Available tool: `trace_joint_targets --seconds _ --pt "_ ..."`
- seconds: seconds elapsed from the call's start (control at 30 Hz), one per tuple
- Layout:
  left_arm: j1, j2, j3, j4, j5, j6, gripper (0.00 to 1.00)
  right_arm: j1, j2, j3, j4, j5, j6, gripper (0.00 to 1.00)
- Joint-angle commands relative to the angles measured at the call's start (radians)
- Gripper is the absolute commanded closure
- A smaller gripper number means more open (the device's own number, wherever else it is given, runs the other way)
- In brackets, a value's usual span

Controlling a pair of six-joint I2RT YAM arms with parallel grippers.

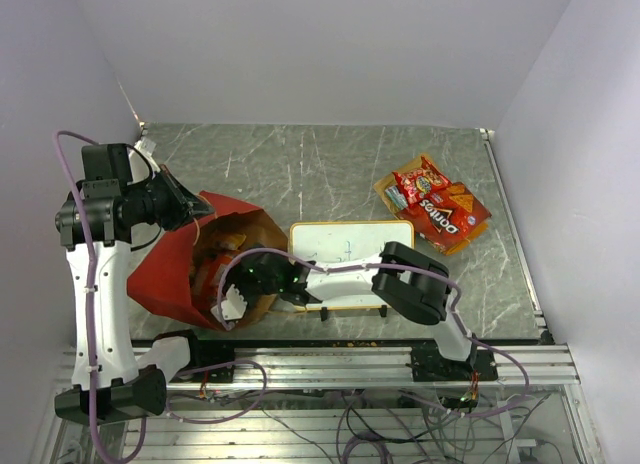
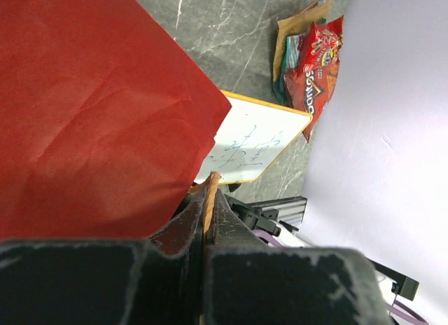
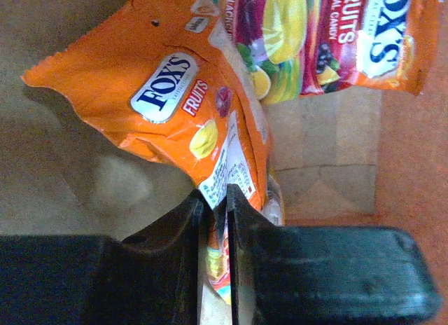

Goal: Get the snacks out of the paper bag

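The grey marbled desk (image 1: 300, 174) carries everything. The paper bag (image 1: 165, 269), red outside and brown inside, lies on it with its mouth gaping toward the right pincer (image 1: 232, 302), which is reached in over the rim. The left pincer (image 1: 190, 206) sits at the bag's far rim. In its wrist view the jaws are pressed tight on the bag's brown cord handle, and the red wall fills the space ahead of it and to its left.

A whiteboard (image 1: 350, 246) with faint writing lies just outside the bag's mouth, under the right arm and behind the right pincer. Well past the whiteboard, far from both pincers, a pile of snacks (image 1: 435, 206) rests on the desk, a red Doritos bag (image 1: 452, 218) uppermost.

Inside the bag, the right pincer (image 3: 215, 206) is narrowed onto the edge of an orange Fox's packet (image 3: 161, 101). The foil runs down between the two black jaws, and the rest of the packet spreads ahead of them over the brown paper. A second Fox's packet (image 3: 343, 38) lies farther ahead and to that pincer's right, apart from the jaws.
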Motion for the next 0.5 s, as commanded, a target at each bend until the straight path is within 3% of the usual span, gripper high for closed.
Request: trace_joint_targets --seconds 0.0,0.27,0.47 --pt "-0.006 -0.031 -0.026 0.063 0.025 -0.035 0.93 -0.007 -0.116 -0.010 0.020 0.005 0.058 0.87" --pt "-0.006 -0.042 0.001 0.042 -0.008 -0.018 0.93 -0.046 -0.279 -0.046 -0.107 -0.117 0.189 0.97" --pt "-0.005 -0.092 -0.085 0.142 0.002 -0.094 0.93 -0.075 -0.396 -0.076 -0.199 -0.195 0.327 1.00"
